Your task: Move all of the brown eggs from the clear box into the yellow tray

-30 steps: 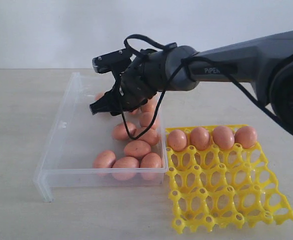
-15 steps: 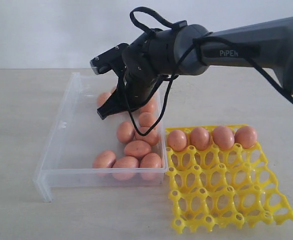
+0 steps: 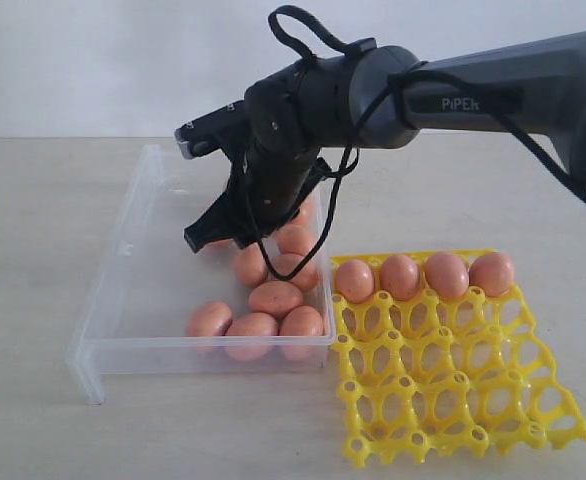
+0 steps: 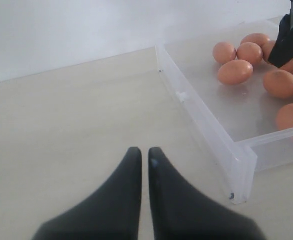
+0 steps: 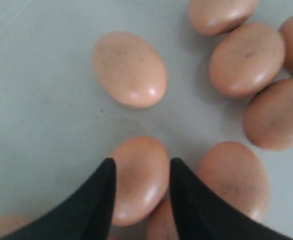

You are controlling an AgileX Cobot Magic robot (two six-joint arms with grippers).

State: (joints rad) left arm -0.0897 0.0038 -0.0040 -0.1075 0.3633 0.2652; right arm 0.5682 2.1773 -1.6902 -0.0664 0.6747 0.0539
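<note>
Your right gripper (image 5: pixel 140 165) is at the eggs in the clear box (image 3: pixel 123 255), toward the back of the pile as the exterior view shows it. Its jaws stand apart, lined up with the flanks of one egg. You cannot tell whether they press that egg, only straddle it or are still clear of it.

In the right wrist view another egg lies just beyond the tips, clear of them. Several more crowd close on one side.

- Brown eggs (image 3: pixel 275 297): a loose cluster on the box floor, bunched against the wall nearest the tray. Three lie along the front wall and others are stacked behind them. The ones farthest back are partly hidden by the arm, so the count is uncertain.
- Yellow tray (image 3: pixel 460 380): flat on the counter (image 3: pixel 33 220), just beside the box's front right corner. You cannot tell whether it touches the box. Only its back row is filled, four eggs with one to a cell.
- Left gripper (image 4: pixel 144 151): pinched together with only a thin slit between the fingers, and nothing in it. It hovers over bare counter outside the box, near one of the box's corners.
</note>
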